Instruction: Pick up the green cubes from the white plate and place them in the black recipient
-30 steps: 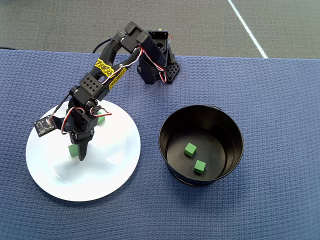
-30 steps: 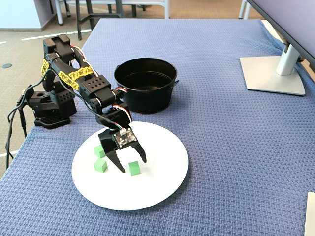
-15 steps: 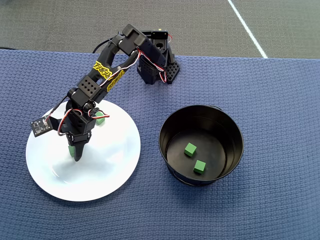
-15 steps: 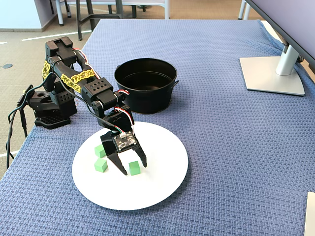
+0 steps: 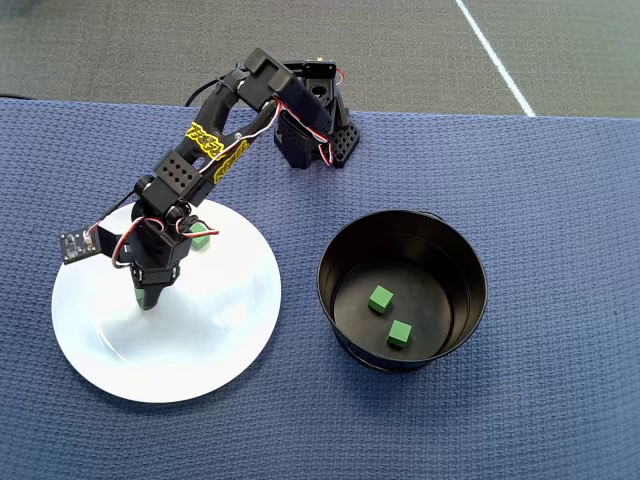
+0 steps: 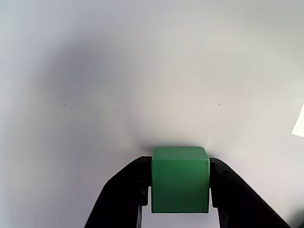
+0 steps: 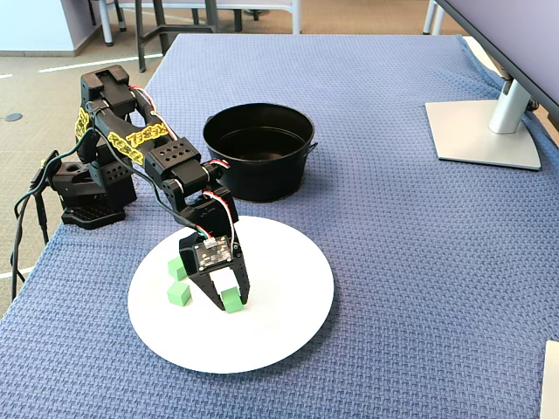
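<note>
With the claw (image 6: 180, 190) closed on a cube (image 6: 180, 179) low over the plate (image 7: 288, 297), it should lift straight up, clearing the pot (image 5: 402, 290) rim before releasing inside.

Hidden in the overhead view under the gripper (image 5: 148, 300): nearly all of the clamped green cube (image 6: 180, 179). Cut off by the wrist view's bottom edge: both black fingers (image 6: 118, 199). Cropped at the fixed view's right edge: a monitor's screen (image 7: 489, 131).
</note>
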